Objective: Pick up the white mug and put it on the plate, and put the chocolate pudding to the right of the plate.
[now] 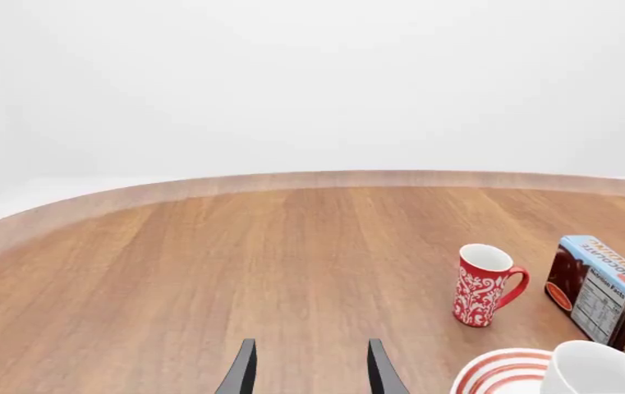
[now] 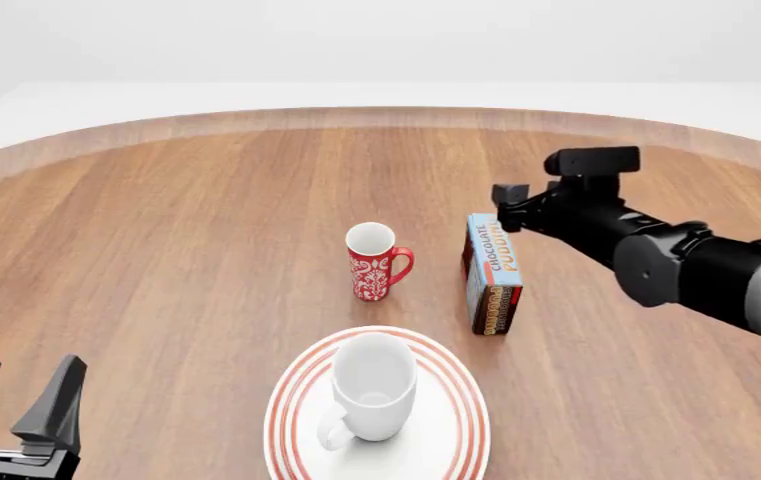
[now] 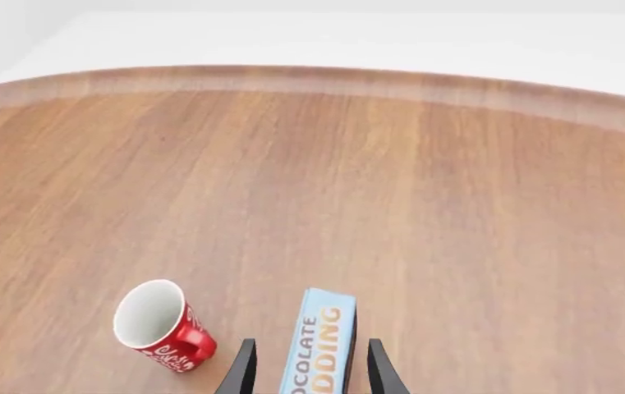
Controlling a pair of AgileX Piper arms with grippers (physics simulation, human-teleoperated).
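Note:
The white mug [image 2: 373, 385] stands upright on the plate [image 2: 289, 412], its handle toward the near left. Beyond the plate's right edge the chocolate pudding [image 2: 494, 270] lies on the table, blue lettered face up. My right gripper [image 2: 506, 203] hangs over the box's far end, open. In the right wrist view its fingers straddle the chocolate pudding [image 3: 318, 349] with a gap on each side. My left gripper [image 2: 15, 395] stays open and empty at the near left, well away from the plate. The left wrist view catches the plate [image 1: 498, 369], white mug [image 1: 603, 369] and chocolate pudding [image 1: 606, 291].
A slim red mug with white pattern [image 2: 373, 262] stands upright just behind the plate and left of the box, handle toward the box; it also shows as the red mug [image 3: 161, 327] and the red mug [image 1: 483, 285]. The wooden table's curved far edge [image 2: 380, 115] runs across the back.

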